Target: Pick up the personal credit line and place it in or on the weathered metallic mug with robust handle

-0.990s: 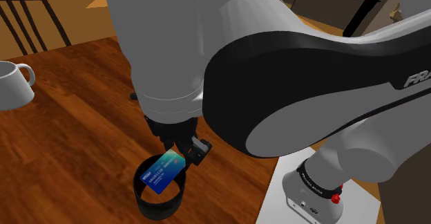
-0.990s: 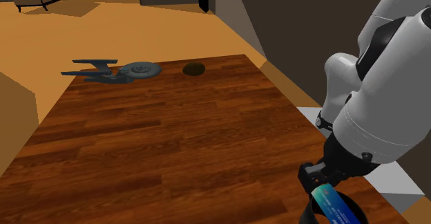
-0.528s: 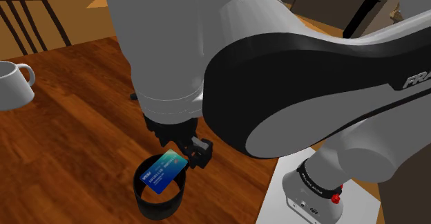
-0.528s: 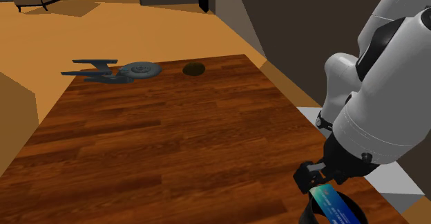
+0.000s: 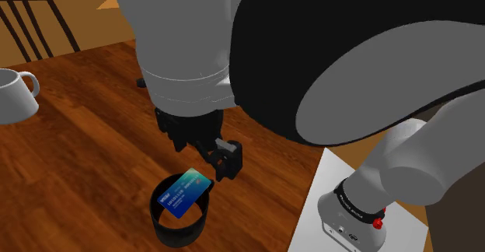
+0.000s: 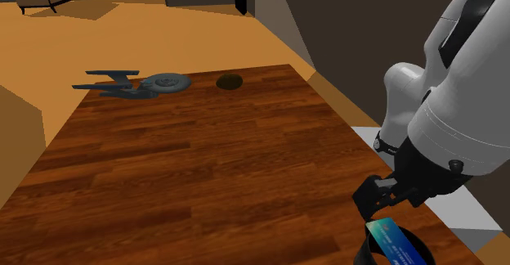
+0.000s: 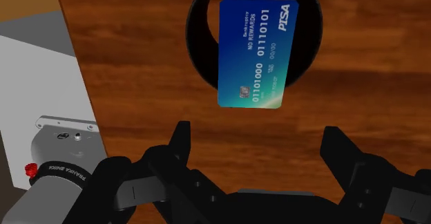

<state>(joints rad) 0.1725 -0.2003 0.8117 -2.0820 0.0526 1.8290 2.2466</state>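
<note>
Black gripper (image 7: 259,136) fingers are standing apart and lifting clear of the blue credit card (image 7: 257,53), which was sitting right at their tips a second ago. Released, the card is lying tilted across the dark mug's (image 7: 195,29) rim on the wooden table (image 7: 138,50), so placement is looking complete.

Gripper (image 7: 257,133) fingers spread wide, nothing between them. Blue card (image 7: 255,53) at 12 o'clock from gripper, lying over black mug (image 7: 198,32) mouth, near edge overhanging rim. Wooden bench (image 7: 138,63) beneath. White stand (image 7: 41,84) at gripper's 9 o'clock.
</note>
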